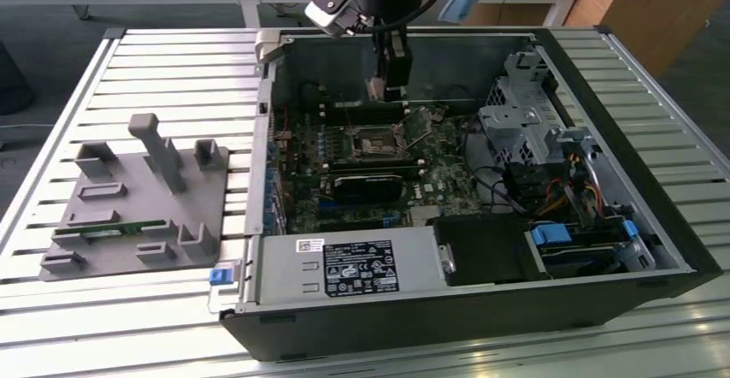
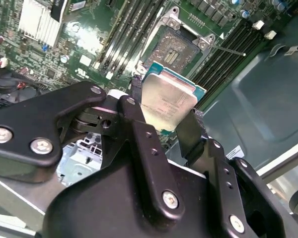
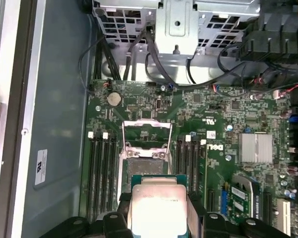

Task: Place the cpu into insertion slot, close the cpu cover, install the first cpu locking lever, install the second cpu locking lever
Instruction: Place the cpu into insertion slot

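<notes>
My gripper [image 2: 166,113] hangs inside the open computer case, shut on the cpu [image 2: 169,99], a flat square chip with a silvery top held by two opposite edges between the black fingers [image 2: 190,133]. In the first wrist view the cpu [image 3: 156,204] hovers just short of the insertion slot [image 3: 144,166], apart from it. The slot's dark pin grid [image 2: 176,49] lies bare. The cpu cover [image 3: 146,124], a silver frame, stands swung open on the slot's far side. A thin wire lever [image 2: 228,49] sticks out beside the slot. In the exterior view the gripper [image 1: 388,87] is above and behind the slot [image 1: 371,140].
Long black memory slots [image 3: 99,173] flank the socket on both sides. A finned heat sink [image 3: 258,148] sits on the board. A drive cage [image 1: 519,130] and cables fill the exterior view's right. A grey fixture [image 1: 137,207] stands on the slatted table at its left.
</notes>
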`<state>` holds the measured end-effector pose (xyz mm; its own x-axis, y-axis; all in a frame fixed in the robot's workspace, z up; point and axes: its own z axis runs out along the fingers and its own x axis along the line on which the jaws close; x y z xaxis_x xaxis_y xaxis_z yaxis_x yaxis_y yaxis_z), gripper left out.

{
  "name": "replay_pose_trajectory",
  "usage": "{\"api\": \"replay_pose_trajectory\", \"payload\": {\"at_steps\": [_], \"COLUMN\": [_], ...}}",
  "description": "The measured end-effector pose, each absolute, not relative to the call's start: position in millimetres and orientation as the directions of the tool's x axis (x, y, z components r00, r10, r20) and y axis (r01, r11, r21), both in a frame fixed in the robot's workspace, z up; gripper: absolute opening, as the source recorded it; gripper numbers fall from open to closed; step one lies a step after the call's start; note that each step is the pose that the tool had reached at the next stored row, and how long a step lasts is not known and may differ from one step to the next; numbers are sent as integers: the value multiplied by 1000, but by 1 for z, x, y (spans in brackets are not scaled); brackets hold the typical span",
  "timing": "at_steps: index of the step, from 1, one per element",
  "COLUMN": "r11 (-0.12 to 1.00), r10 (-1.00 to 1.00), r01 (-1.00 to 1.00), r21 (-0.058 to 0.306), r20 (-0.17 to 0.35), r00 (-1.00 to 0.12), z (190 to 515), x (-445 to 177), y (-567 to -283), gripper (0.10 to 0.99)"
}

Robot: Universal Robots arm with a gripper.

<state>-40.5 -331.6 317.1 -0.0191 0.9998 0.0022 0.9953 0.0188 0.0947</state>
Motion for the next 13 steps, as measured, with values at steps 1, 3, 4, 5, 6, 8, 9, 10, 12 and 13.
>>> {"api": "replay_pose_trajectory", "payload": {"at_steps": [1, 3, 4, 5, 6, 8, 9, 10, 12, 13], "r11": [19, 19, 19, 19, 19, 18, 18, 18, 18, 17], "r10": [1000, 1000, 1000, 1000, 1000, 1000, 1000, 1000, 1000, 1000], "r01": [995, 995, 995, 995, 995, 995, 995, 995, 995, 995], "r21": [95, 95, 95, 95, 95, 95, 95, 95, 95, 95], "r20": [2, 2, 2, 2, 2, 2, 2, 2, 2, 2], "r00": [-19, -19, -19, -19, -19, -19, -19, -18, -18, -18], "z": [316, 313, 312, 311, 310, 307, 305, 304, 302, 301], "x": [-41, -41, -41, -40, -40, -41, -41, -41, -41, -41], "y": [-331, -330, -329, -329, -329, -328, -328, -327, -326, -326], "gripper": [525, 525, 525, 525, 525, 525, 525, 525, 525, 525]}}
